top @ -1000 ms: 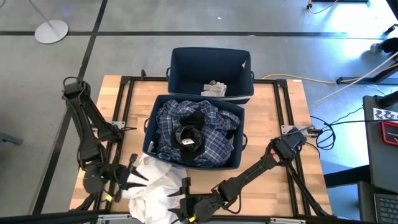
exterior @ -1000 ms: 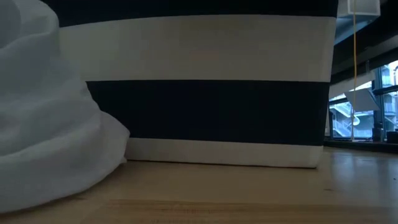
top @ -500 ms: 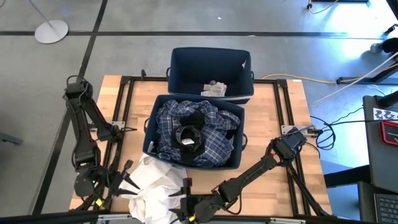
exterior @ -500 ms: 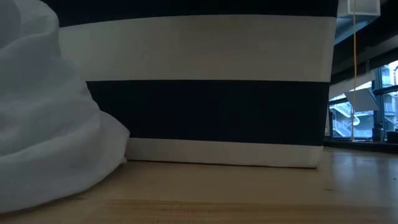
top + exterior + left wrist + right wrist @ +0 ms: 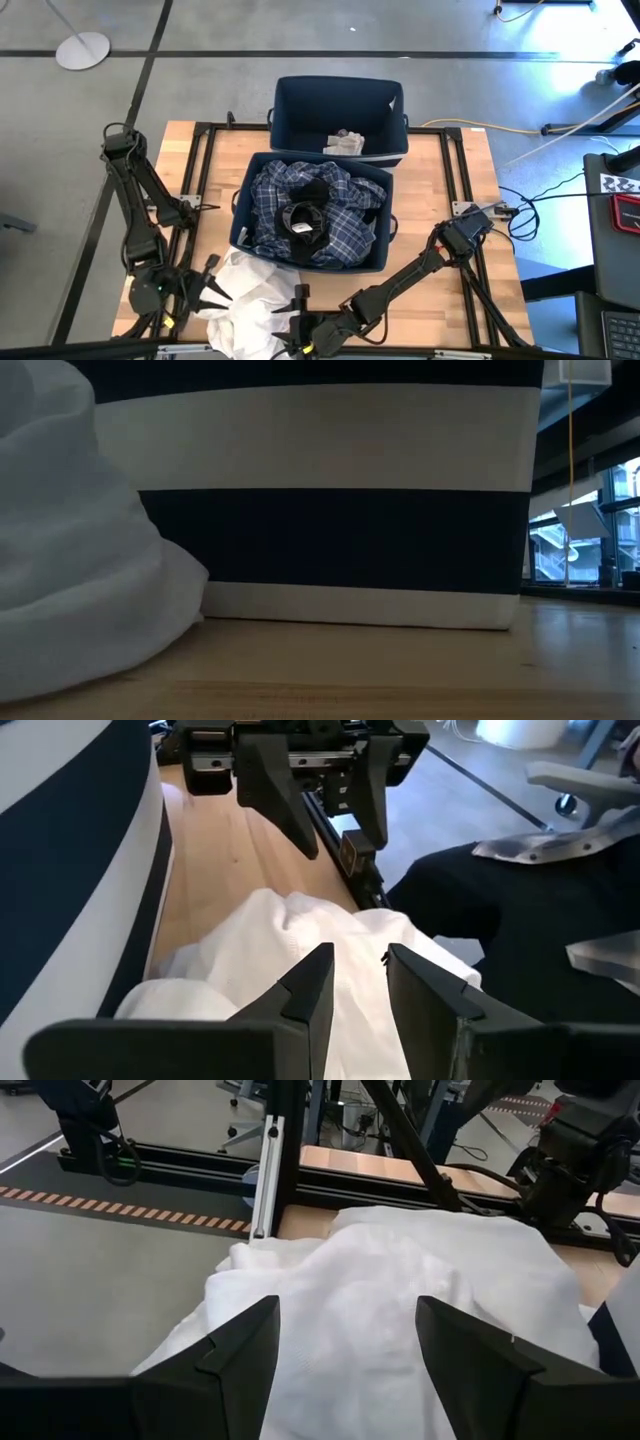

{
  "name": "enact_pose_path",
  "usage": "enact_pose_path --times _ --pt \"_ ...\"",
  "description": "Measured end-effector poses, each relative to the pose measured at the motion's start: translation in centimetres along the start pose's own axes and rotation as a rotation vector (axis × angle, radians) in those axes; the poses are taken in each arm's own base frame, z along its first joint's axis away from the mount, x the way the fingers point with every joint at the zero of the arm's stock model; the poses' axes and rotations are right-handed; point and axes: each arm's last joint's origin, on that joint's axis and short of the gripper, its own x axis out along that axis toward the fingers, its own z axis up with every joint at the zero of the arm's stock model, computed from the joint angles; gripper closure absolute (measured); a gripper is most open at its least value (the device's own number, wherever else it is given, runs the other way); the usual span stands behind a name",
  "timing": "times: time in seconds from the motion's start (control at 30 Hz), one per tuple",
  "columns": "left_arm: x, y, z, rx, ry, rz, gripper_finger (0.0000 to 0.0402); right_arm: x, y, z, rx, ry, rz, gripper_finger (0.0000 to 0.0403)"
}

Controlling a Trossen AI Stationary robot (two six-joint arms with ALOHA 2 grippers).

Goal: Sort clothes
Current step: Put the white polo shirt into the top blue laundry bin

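While the white garment point(image 5: 250, 310) lies bunched on the table point(image 5: 420, 290) at its near edge, just in front of the nearer navy bin point(image 5: 240, 225), both grippers flank it. That bin is already heaped with the dark blue plaid garment point(image 5: 340, 235) and a black piece point(image 5: 305, 215); the farther bin point(image 5: 290, 110) holds only 1 small pale item point(image 5: 345, 140), so the white piece looks like the last loose one to sort. Left gripper point(image 5: 205, 290) sits at the garment's left side, fingers point(image 5: 305, 990) parted by a narrow gap with white cloth showing between and beyond them, nothing pinched. Right gripper point(image 5: 295, 315) sits at the garment's right side near the table edge, fingers point(image 5: 240, 1345) spread wide over the cloth, also holding nothing. Judgement: the 2 grippers face each other across the heap so each can take 1 side and lift it without trailing cloth. Low view shows only the white cloth point(image 5: 70, 540) against the striped bin wall point(image 5: 340, 500). Versus 0.5 s ago: left gripper has shifted slightly back toward the garment, close to where it stood 1.0 s ago; right gripper, garment and bins unchanged.
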Motion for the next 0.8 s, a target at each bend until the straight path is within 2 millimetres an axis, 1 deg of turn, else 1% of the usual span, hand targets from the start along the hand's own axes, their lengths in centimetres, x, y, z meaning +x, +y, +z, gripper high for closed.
enact_pose_path --times 0.3,0.57,0.67,0.8 --pt "0.0 0.0 0.0 0.009 0.001 -0.002 0.0315 0.0 0.0 0.0 0.002 0.0 0.0 0.0166" --pt "0.3 0.1 0.0 -0.023 0.028 -0.032 0.0312 0.0 0.0 0.0 0.002 0.0 0.0 0.0166" --pt "0.7 0.3 0.0 -0.023 0.041 -0.027 0.0286 0.0 0.0 0.0 0.002 0.0 -0.005 0.0166" --pt "1.4 0.3 -0.3 -0.032 0.068 -0.02 0.0226 0.0 0.0 -0.1 0.004 0.013 -0.006 0.0166"
